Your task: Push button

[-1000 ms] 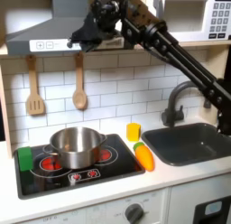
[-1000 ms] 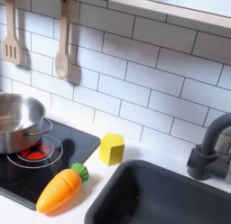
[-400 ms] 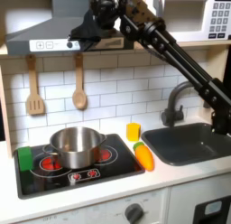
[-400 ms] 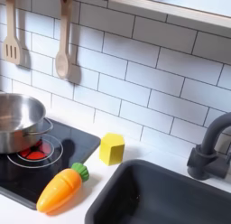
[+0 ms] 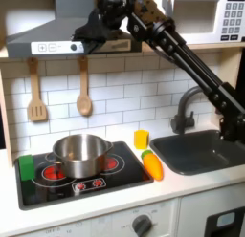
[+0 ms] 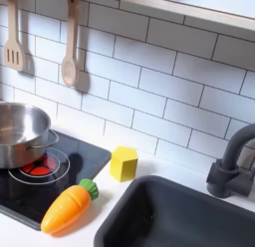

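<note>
In the first exterior view, the buttons (image 5: 57,47) form a small row of marks on the white front strip of the grey range hood (image 5: 33,31), at the upper left. My black gripper (image 5: 80,37) hangs in front of the hood's middle, just right of and slightly above that row. Its fingers run together into one dark tip with nothing held. I cannot tell whether the tip touches the strip. The arm (image 5: 182,59) stretches up from the right, across the tiled wall.
A steel pot (image 5: 79,155) sits on the black stove, with a green piece (image 5: 27,168) to its left. A toy carrot (image 6: 66,207), a yellow block (image 6: 124,163), the sink (image 6: 189,216) and faucet (image 6: 231,161) lie to the right. A spatula (image 5: 36,93) and spoon (image 5: 84,93) hang on the wall, and a microwave (image 5: 206,19) sits above.
The gripper has barely moved along the hood's front. Nothing on the counter has moved.
</note>
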